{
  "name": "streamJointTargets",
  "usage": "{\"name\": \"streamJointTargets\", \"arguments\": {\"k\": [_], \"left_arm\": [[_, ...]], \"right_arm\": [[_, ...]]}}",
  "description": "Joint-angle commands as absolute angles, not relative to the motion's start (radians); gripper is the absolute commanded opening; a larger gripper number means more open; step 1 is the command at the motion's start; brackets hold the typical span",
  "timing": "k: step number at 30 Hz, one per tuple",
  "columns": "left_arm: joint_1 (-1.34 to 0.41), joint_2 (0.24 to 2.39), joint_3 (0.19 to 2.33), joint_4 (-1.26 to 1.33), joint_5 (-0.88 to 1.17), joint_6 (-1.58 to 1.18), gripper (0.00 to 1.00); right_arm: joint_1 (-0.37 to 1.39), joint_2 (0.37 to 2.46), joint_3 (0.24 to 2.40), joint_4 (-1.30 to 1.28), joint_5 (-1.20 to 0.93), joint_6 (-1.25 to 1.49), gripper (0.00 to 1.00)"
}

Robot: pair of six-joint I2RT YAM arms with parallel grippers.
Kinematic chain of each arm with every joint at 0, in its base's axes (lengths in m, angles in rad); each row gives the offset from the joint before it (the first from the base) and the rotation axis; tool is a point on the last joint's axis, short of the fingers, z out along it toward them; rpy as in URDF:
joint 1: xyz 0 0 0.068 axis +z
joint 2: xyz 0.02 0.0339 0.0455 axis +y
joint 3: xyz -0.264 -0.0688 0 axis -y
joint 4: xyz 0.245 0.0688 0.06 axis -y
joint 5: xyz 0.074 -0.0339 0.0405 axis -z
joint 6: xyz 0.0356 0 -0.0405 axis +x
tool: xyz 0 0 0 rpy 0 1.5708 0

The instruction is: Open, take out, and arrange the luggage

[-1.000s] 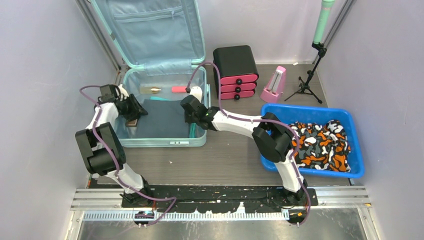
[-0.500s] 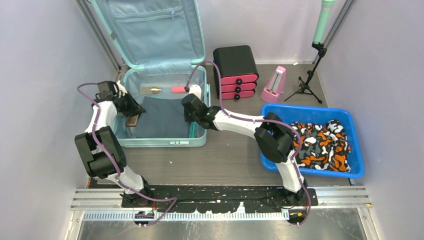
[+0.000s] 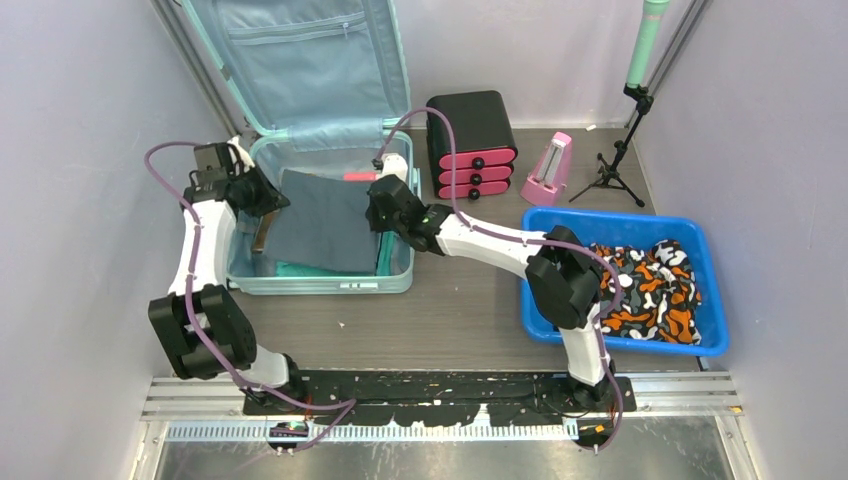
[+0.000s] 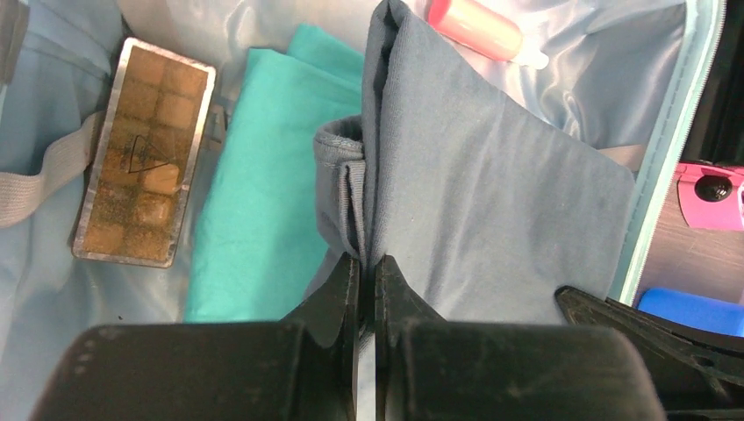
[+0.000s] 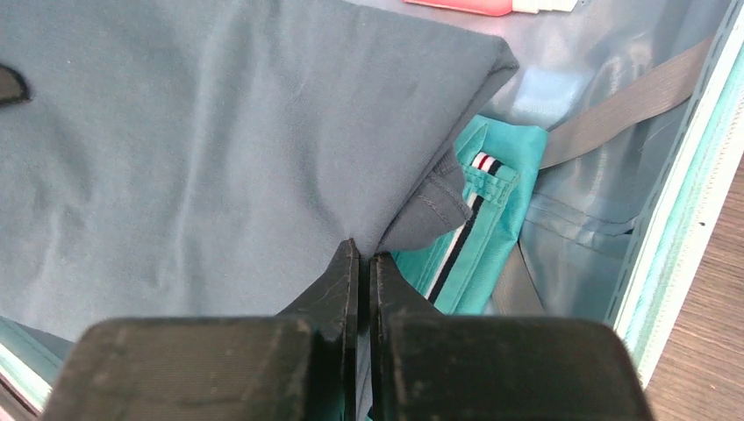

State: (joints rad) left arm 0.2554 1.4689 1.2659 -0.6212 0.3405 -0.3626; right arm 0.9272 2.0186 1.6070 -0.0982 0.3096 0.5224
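The left gripper (image 4: 368,263) and right gripper (image 5: 364,250) each pinch opposite edges of the grey cloth (image 3: 325,220), which spans crosswise above the luggage (image 3: 320,285).

The luggage (image 3: 330,284), a pale mint-green hard-shell case, lay open at the far left of the table (image 3: 450,310), base shell flat with its mouth up, lid (image 3: 300,60) standing upright at the far side, light blue zip-pocket lining facing near.
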Motion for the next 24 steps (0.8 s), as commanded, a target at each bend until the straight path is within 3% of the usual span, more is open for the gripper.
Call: {"name": "streamJointTargets", "arguments": {"k": [1, 12, 19, 24], "left_arm": [[0.201, 1.396, 1.327, -0.622, 0.274, -0.356, 0.00], [0.020, 1.333, 1.432, -0.676, 0.124, -0.418, 0.00], [-0.008, 1.252, 1.362, -0.520, 0.342, -0.652, 0.00], [-0.165, 1.227, 1.330, -0.474, 0.303, -0.710, 0.00]], "right_arm": [[0.909, 1.905, 1.605, -0.044, 0.307, 0.486, 0.00], [0.867, 1.729, 1.602, -0.165, 0.297, 0.470, 0.00], [0.826, 1.578, 1.530, -0.218, 0.338, 0.441, 0.00], [0.788, 1.454, 1.482, -0.335, 0.415, 0.436, 0.00]]}}
